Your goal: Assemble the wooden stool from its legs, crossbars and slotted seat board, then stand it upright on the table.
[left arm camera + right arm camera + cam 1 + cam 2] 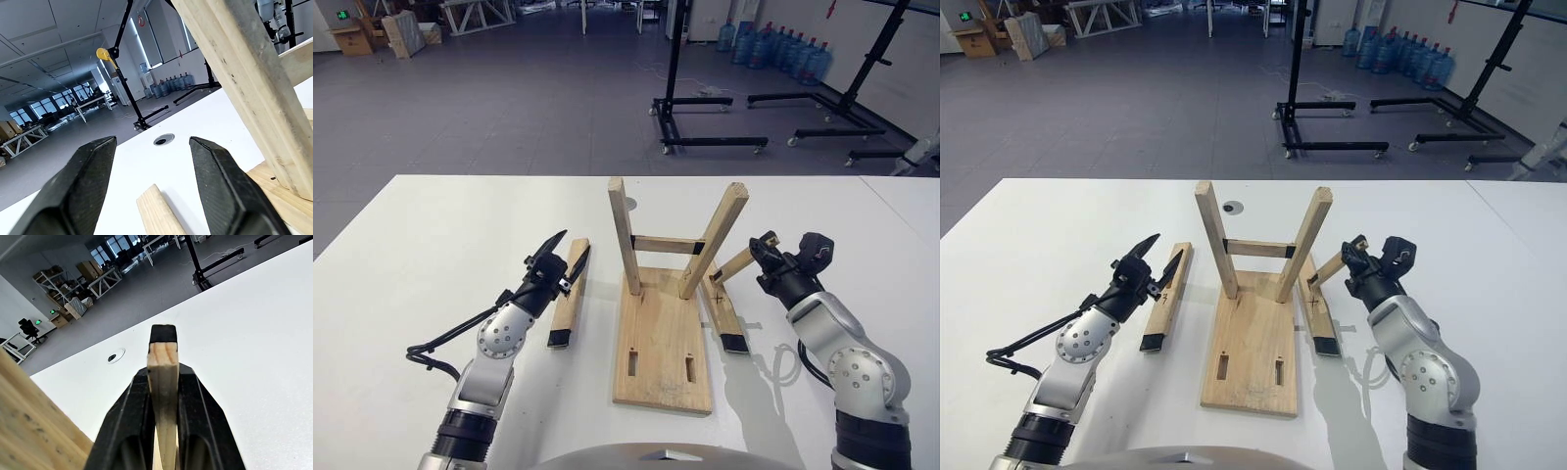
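Pale wood seat board [661, 343] lies flat on the white table [440, 245], mid-scene, long axis running near to far. Two upright legs [625, 235] rise from its far end, leaning slightly apart toward the top. A fixed crossbar [666, 245] with dark ends joins them about halfway up. Two empty slots [633, 361] are open at the near end of the board.

Left loose leg [570, 292] lies flat on the table just left of the board, roughly parallel to it, dark tip nearest. Left gripper [571, 243] sits at this leg's far end. Its jaws are spread wide with both fingers in the air well above the wood, and they grip nothing.

Right loose leg [722, 313] lies flat against the board's right edge, dark tip nearest. A short crossbar [736, 264] angles up and rightward from its far part. Right gripper [762, 245] has its jaws closed tight on the free end of this bar, both fingers pressed flat against the wood.

A round cable hole [1232, 208] sits in the table beyond the upright legs. On the grey floor behind are black wheeled stands [705, 108] and a row of blue water bottles [773, 44].
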### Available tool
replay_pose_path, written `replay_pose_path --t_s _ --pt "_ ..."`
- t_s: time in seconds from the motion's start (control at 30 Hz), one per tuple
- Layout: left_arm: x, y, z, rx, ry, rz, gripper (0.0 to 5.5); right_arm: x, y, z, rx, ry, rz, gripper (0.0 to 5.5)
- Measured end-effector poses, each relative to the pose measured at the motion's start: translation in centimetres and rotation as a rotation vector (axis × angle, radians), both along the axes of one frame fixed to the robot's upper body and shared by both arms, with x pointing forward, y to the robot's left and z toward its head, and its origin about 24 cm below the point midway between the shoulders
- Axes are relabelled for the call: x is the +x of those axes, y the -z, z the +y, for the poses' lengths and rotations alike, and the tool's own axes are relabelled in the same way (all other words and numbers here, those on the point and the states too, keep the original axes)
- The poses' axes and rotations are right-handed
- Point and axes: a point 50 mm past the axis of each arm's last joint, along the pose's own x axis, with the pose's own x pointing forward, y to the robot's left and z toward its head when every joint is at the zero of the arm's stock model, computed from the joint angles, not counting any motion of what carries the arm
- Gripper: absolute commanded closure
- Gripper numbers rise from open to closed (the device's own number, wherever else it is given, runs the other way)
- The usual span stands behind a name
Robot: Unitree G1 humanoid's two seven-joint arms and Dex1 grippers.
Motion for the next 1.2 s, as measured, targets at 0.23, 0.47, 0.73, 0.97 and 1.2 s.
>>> replay_pose_path --t_s 0.23,0.47,0.73,0.97,1.2 --pt "0.0 0.2 0.0 0.002 -0.002 0.008 2.80 0.1 0.2 0.1 -0.025 -0.027 -0.006 5.12" --pt "0.0 0.3 -0.1 0.004 -0.003 0.009 2.80 0.4 -0.1 0.5 -0.131 -0.042 0.005 5.12" --pt "0.0 0.5 -0.4 0.015 -0.001 0.014 2.80 0.8 0.1 0.1 -0.208 -0.025 0.020 5.12" --pt "0.0 0.5 -0.5 0.011 -0.011 0.010 2.80 0.9 0.0 0.1 -0.307 -0.042 0.020 5.12" --pt "0.0 0.6 -0.7 0.010 -0.013 0.008 2.80 1.0 0.2 -0.1 -0.394 -0.067 0.027 5.12"
